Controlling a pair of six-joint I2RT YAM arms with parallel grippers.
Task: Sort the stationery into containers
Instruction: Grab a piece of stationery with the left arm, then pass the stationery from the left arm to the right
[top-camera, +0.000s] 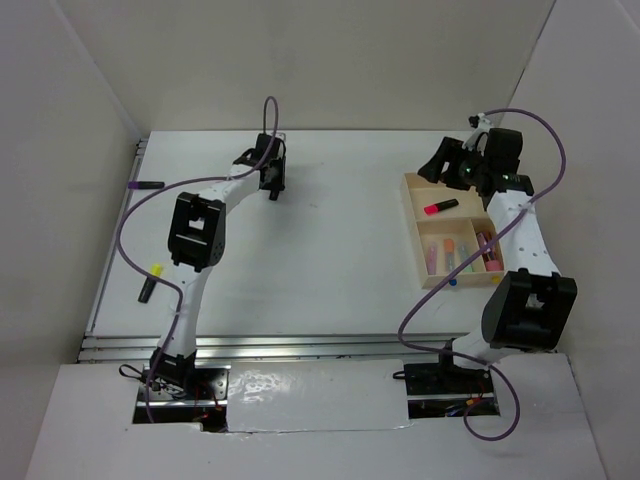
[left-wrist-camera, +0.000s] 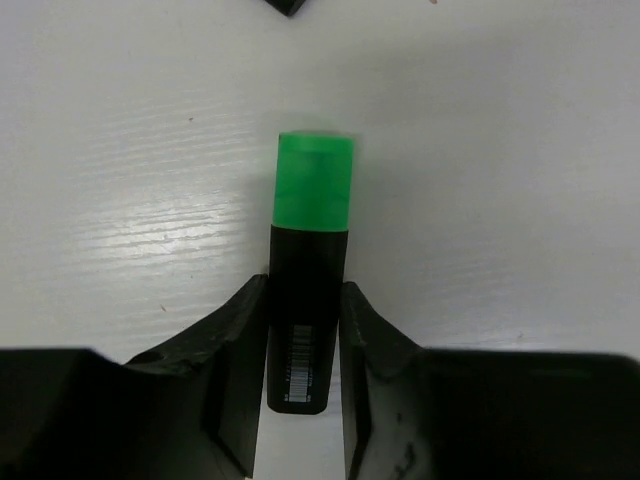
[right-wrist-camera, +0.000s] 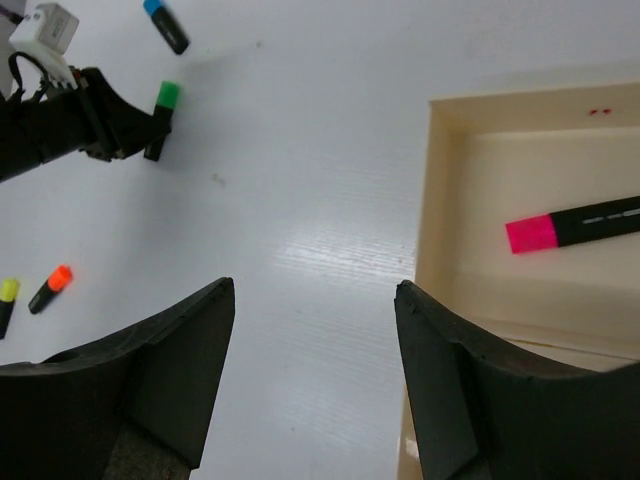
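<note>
My left gripper (left-wrist-camera: 303, 285) is shut on the black body of a green-capped highlighter (left-wrist-camera: 313, 190), low at the table's far middle (top-camera: 272, 182); the right wrist view shows the highlighter (right-wrist-camera: 163, 104) too. My right gripper (right-wrist-camera: 314, 285) is open and empty, above the far end of the tan wooden tray (right-wrist-camera: 432, 200) (top-camera: 412, 215). A pink-capped highlighter (top-camera: 440, 207) (right-wrist-camera: 570, 224) lies in the tray's far compartment. Pale markers (top-camera: 460, 252) lie in its near compartments.
On the table lie a blue-capped marker (right-wrist-camera: 165, 25), an orange-capped one (right-wrist-camera: 50, 288), a yellow-capped one (top-camera: 150, 283) (right-wrist-camera: 7, 300) and a purple-ended pen (top-camera: 148, 185) at the far left edge. White walls stand close round the table.
</note>
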